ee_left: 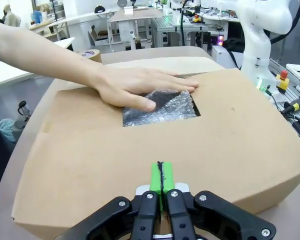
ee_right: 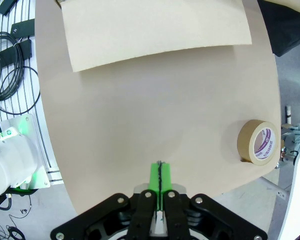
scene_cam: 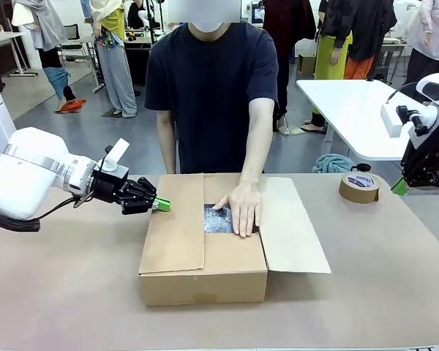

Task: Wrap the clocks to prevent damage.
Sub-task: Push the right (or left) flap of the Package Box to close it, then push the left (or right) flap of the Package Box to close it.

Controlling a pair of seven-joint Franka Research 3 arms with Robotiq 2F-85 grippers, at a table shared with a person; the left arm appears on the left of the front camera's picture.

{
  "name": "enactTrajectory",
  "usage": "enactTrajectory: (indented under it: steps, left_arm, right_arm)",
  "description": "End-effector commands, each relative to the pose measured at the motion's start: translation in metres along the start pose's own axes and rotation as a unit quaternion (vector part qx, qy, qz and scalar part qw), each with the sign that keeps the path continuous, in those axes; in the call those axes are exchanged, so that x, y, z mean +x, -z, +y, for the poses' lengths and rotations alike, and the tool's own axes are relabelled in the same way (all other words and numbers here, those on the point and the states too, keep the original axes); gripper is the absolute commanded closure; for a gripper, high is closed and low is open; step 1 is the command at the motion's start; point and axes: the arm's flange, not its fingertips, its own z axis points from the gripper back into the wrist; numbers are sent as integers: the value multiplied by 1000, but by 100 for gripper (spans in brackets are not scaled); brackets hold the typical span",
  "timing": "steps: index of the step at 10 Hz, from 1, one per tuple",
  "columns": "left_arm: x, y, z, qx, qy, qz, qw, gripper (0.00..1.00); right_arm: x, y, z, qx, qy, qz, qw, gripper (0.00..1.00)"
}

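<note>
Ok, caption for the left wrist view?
Shut left gripper by the cardboard box; a person's hand rests on bubble wrap in its opening.

A grey floor (scene_cam: pixel 73 139) stretches behind the tan bench (scene_cam: pixel 395 292), a white table (scene_cam: pixel 344 110) off its far right corner, more desks (ee_left: pixel 135 14) beyond, evenly lit

Our left tool (scene_cam: pixel 163 205) reaches in level from our left, pads pressed together, holding nothing. Our right tool (scene_cam: pixel 400 187) hangs far right, likewise closed.
</note>
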Motion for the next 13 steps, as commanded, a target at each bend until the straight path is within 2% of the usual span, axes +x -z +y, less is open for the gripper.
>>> enactTrajectory:
  steps: [1,4,5,13]
  left_arm:
    - [-9,7,-7,-11,-1,18,1000,100]
    - [-6,0,-8,-19,-4,21,1000,100]
    - [-1,2,-1,-2,-1,0,1000,100]
    - [-1,2,-1,-2,-1,0,1000,100]
  right_arm:
    - [1,2,0,3,7,-5,1000,99]
    - [1,2,0,3,7,-5,1000,99]
    - [1,2,0,3,7,-5,1000,99]
    - [1,2,0,3,7,-5,1000,99]
